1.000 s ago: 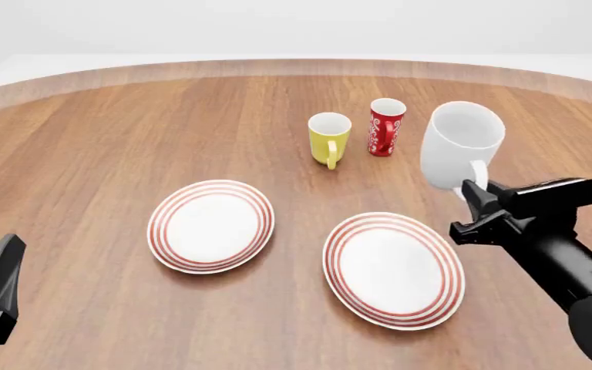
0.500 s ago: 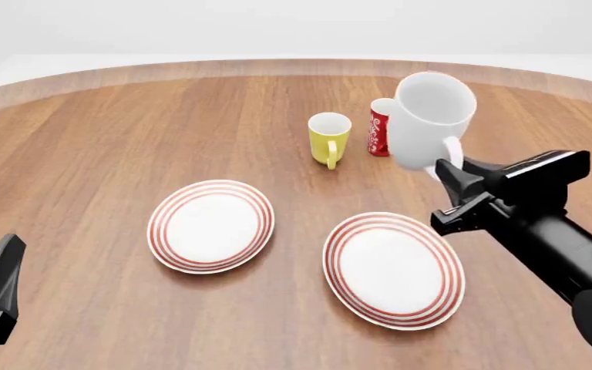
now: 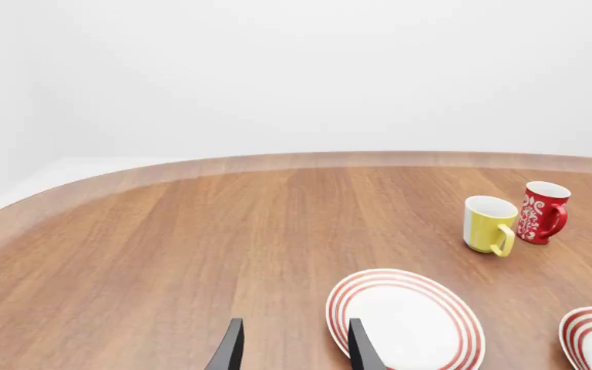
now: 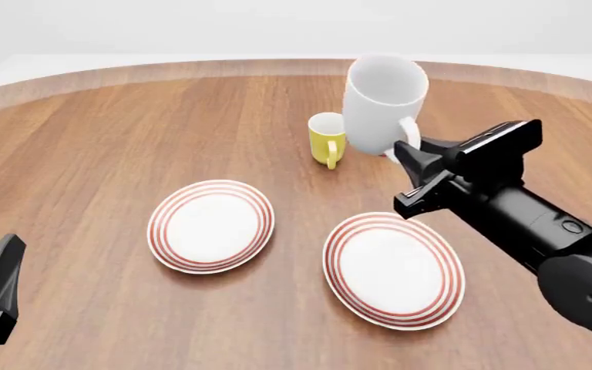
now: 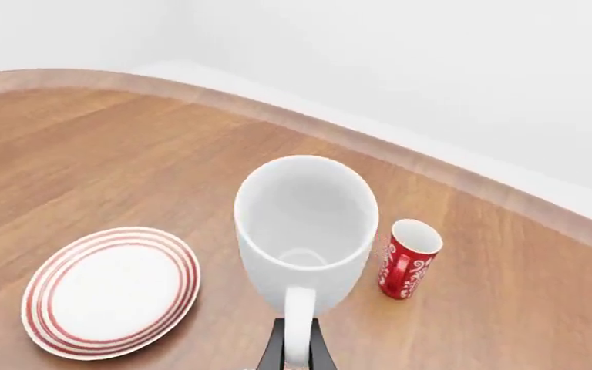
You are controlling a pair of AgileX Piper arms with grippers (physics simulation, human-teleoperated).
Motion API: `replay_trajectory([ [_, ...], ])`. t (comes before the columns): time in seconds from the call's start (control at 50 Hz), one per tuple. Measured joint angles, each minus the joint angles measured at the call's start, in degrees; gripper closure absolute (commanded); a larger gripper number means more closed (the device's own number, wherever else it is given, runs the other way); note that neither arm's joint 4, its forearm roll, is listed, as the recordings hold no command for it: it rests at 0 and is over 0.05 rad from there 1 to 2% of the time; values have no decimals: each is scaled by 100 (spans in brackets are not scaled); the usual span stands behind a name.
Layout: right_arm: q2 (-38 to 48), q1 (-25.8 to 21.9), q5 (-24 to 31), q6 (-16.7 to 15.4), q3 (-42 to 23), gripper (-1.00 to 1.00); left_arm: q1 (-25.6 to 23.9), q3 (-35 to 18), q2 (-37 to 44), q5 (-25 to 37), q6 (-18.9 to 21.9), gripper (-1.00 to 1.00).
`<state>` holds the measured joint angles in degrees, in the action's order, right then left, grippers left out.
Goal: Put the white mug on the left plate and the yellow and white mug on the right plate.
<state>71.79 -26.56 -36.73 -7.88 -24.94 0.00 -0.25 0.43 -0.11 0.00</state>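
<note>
Hiding the red mug (image 5: 407,259) in front view, the white mug (image 4: 384,104) hangs clamped in the right claw (image 4: 412,171); left claw (image 3: 290,348) apart

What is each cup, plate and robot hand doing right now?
white mug: lifted off the table, held by its handle.
right gripper: shut on the white mug's handle.
yellow mug: upright on the table.
red mug: upright on the table.
left plate: empty.
right plate: empty.
left gripper: open, holding nothing.

The bench (image 4: 90,123) is viewed from above by the front camera; the red mug (image 3: 542,212) is shared by both wrist views.
</note>
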Motion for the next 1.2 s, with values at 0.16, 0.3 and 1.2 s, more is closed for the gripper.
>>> replay_trajectory([
  [0.16, 277, -233, 27, -25, -276, 100, 0, 0, 0, 0, 0, -100],
  [0.3, 519, -428, 57, -71, -511, 100, 0, 0, 0, 0, 0, -100],
  [1.2, 1955, -1527, -71, -15, -1712, 100, 0, 0, 0, 0, 0, -100],
])
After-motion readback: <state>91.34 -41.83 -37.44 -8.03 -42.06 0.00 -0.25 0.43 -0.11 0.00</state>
